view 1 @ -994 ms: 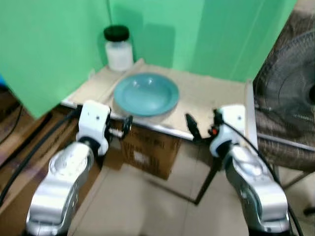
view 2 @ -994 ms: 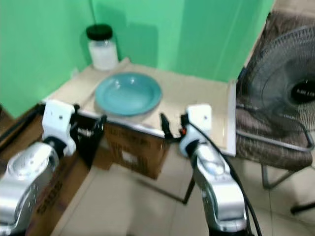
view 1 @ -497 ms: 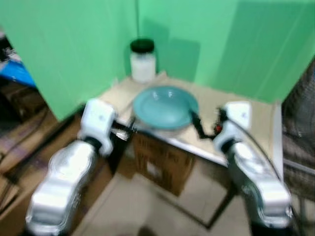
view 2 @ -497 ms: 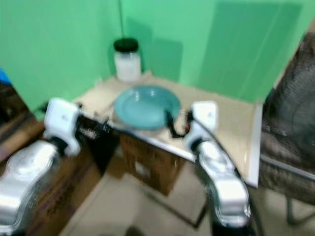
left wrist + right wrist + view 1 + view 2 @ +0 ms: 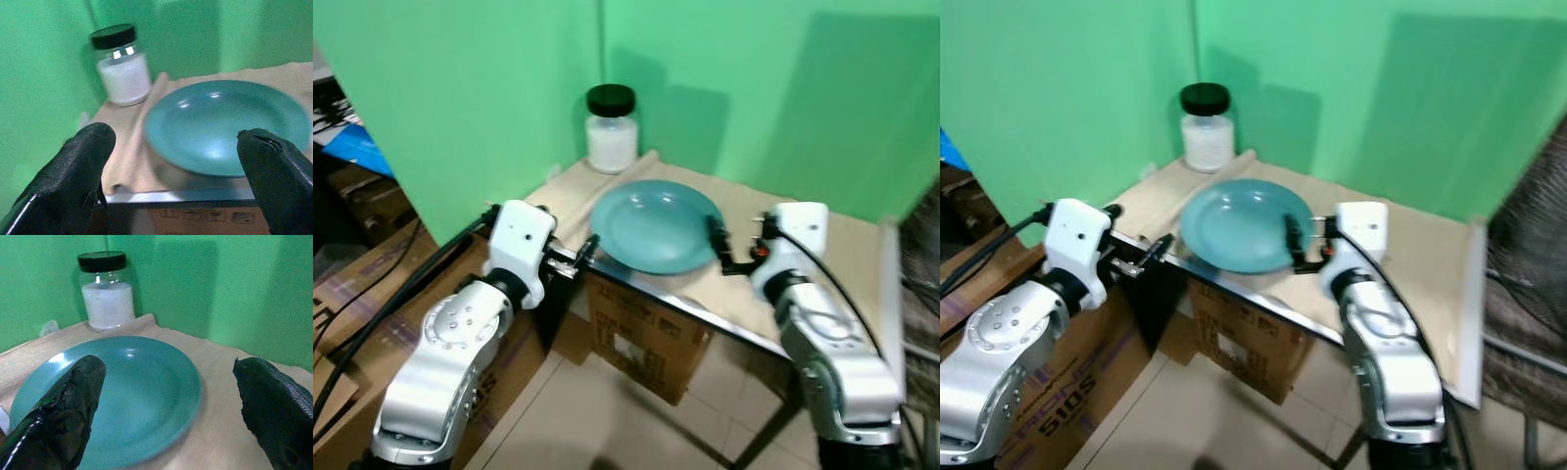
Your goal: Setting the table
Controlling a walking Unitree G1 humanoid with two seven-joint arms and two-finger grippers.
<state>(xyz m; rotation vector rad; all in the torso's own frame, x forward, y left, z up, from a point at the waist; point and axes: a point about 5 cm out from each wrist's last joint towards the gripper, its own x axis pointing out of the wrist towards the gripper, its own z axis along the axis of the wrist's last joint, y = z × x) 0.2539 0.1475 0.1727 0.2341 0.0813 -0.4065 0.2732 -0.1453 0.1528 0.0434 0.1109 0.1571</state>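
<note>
A teal plate point(image 5: 656, 225) lies on a table covered with a beige cloth point(image 5: 754, 201), in a corner of green screens. A glass jar point(image 5: 611, 129) with white contents and a black lid stands behind the plate. My left gripper point(image 5: 581, 258) hovers at the table's front edge, just off the plate's left rim, open and holding nothing. My right gripper point(image 5: 734, 250) is over the cloth at the plate's right rim, also open. Along the left wrist's fingers point(image 5: 83, 161) I see the plate point(image 5: 227, 125) and jar point(image 5: 122, 66). The plate point(image 5: 127, 391) spreads between the right wrist's fingers point(image 5: 264, 401).
A cardboard box point(image 5: 646, 338) sits under the table. More cardboard boxes point(image 5: 362, 323) and black cables lie on the floor to the left. A dark mesh chair point(image 5: 1528, 255) stands beside the table on the right. Green screens point(image 5: 489, 88) wall in the back and left.
The camera has swung left and come closer, so the whole scene shifted. Both grippers now stand nearer the plate, the right one up at its rim.
</note>
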